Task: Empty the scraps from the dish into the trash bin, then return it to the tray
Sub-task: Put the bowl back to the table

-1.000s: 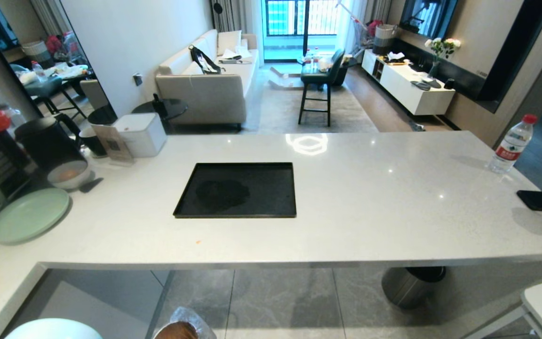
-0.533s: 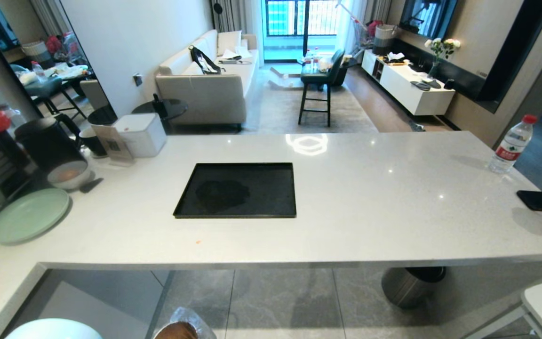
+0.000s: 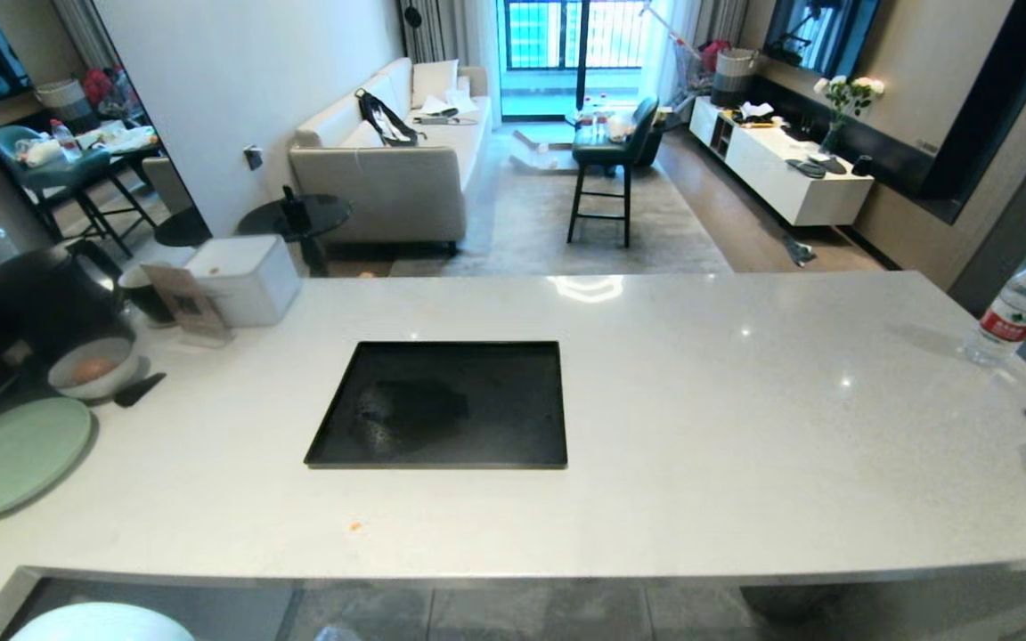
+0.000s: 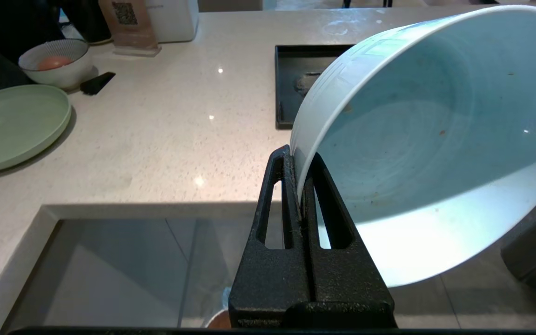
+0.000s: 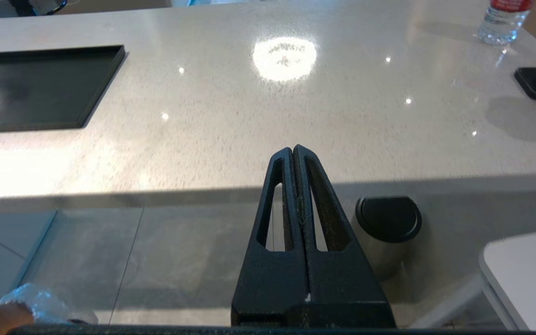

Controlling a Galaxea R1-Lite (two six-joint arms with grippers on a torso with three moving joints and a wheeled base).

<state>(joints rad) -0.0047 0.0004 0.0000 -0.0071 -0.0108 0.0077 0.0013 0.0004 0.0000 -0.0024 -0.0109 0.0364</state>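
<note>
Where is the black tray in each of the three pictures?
Head view: the tray lies mid-counter, slightly left of centre.
Left wrist view: only the tray's left strip shows, above centre, the rest hidden behind the dish that the left gripper pinches by the rim.
Right wrist view: the tray sits at the upper left edge.
Shared landmark: the white counter.

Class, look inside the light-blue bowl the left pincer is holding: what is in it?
The tilted light-blue round bowl, clamped at its rim by the left pincer, holds no food chunks or sticks, only tiny specks and smears. Nothing covers its pale inside, though the picture's edge cuts off part.
</note>
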